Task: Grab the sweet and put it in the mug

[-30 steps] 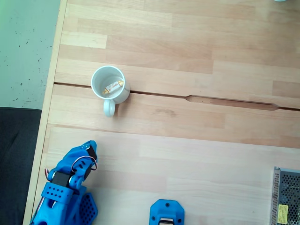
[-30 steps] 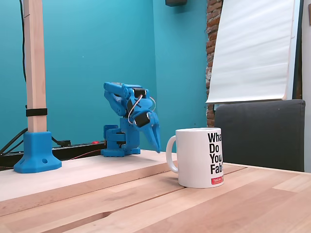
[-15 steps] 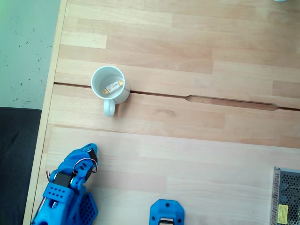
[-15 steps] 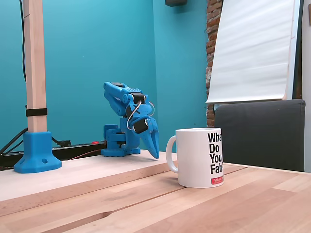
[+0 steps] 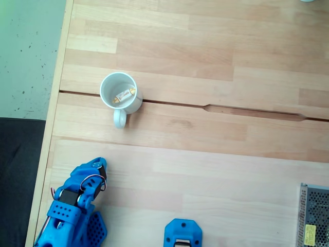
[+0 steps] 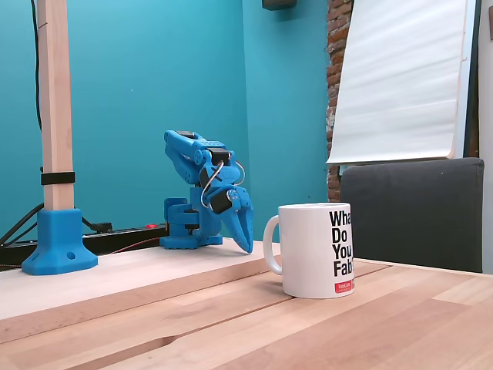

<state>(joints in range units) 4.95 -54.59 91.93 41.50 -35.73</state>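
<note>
Since a second ago the blue arm has folded lower, bringing the gripper (image 6: 248,248) down close to the table (image 6: 231,308); over the last half second almost nothing shifts. Its fingers point downward, drawn together with nothing between them. Sweet (image 5: 125,94) lies inside the mug (image 5: 120,94), which stands upright, well apart from the gripper (image 5: 97,162), handle toward the arm.

- The table (image 5: 205,56) is of pale wood planks, smooth and matt.
- The mug (image 6: 316,250) on it is glossy white ceramic.
- The arm (image 6: 202,189) behind the mug is matt blue plastic.
</note>
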